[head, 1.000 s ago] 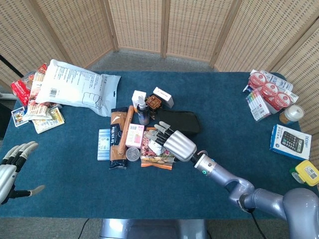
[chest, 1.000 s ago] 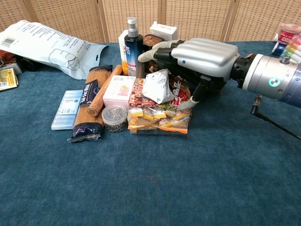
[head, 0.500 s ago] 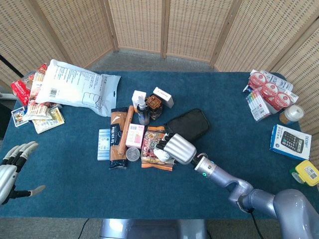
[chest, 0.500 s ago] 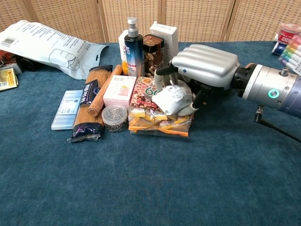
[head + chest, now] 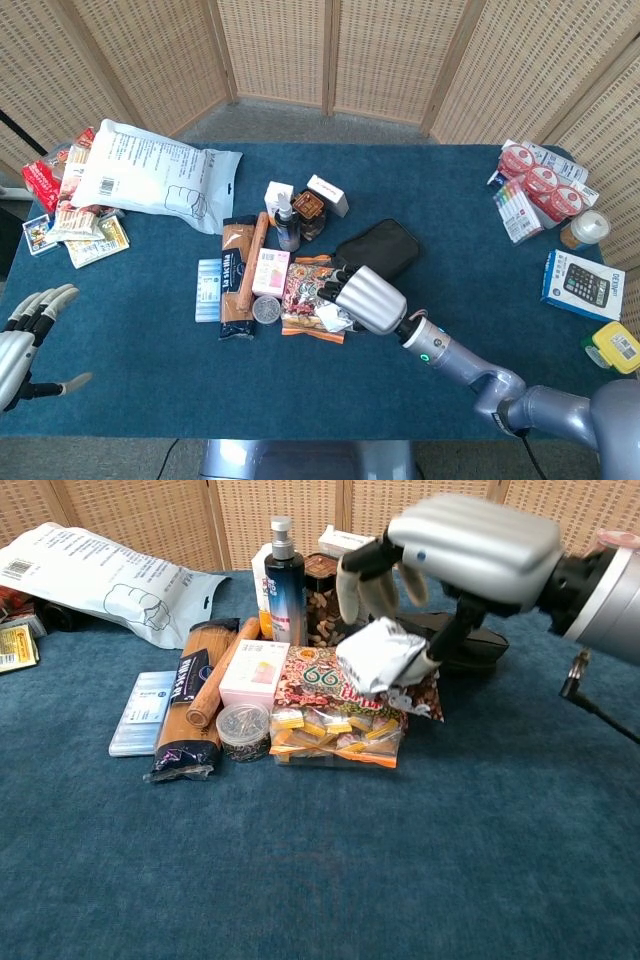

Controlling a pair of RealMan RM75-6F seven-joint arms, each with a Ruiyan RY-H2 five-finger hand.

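- Left robot hand [image 5: 22, 340]: silver, fingers spread, holding nothing, cut off at the frame's left edge.
- Snack bag [image 5: 330, 695]: glossy printed plastic, flat on the blue felt desk [image 5: 300, 880].
- White packet [image 5: 380, 658]: crinkled, pinched and lifted by the right robot hand [image 5: 440, 565]; its label is unreadable.

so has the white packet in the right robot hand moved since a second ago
Yes. The white packet, held by the right robot hand, has risen off the snack bag and now sits higher above the desk.
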